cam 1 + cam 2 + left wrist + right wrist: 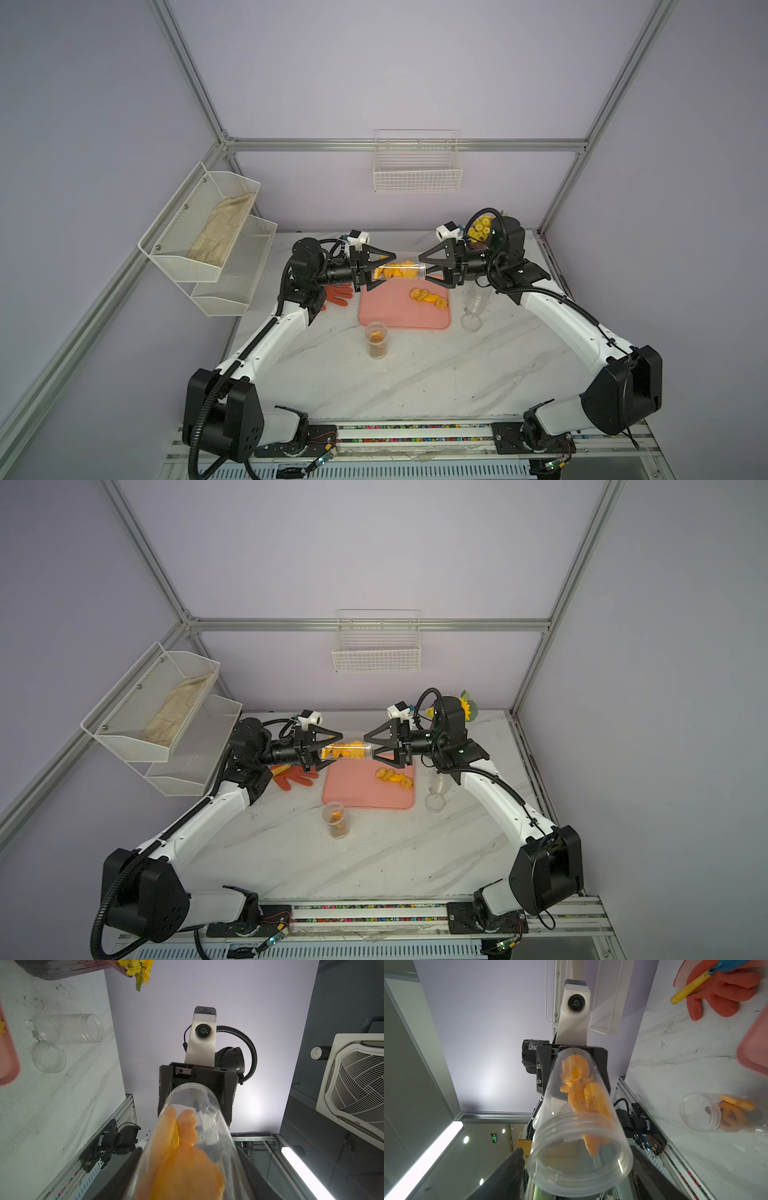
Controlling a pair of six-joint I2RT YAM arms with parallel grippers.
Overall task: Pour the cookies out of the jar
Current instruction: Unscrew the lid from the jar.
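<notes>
A clear jar (409,271) hangs level above the pink tray (390,318), between both arms in both top views. Several orange-yellow cookies (395,272) lie inside it, also seen in the right wrist view as cookies (581,1093). My left gripper (384,270) is shut on the jar's base end, its fingers (124,1172) pressed along the jar wall. My right gripper (424,269) is closing round the mouth end, where a clear lid (581,1178) seems to sit. A small heap of cookies (428,297) lies on the tray.
A lidless jar (377,338) with cookies stands in front of the tray. An empty jar (478,299) lies right of the tray beside a loose clear lid (471,322). An orange glove (338,293) lies left. Yellow flowers (482,226) stand behind my right arm. Mesh shelves (216,232) hang left.
</notes>
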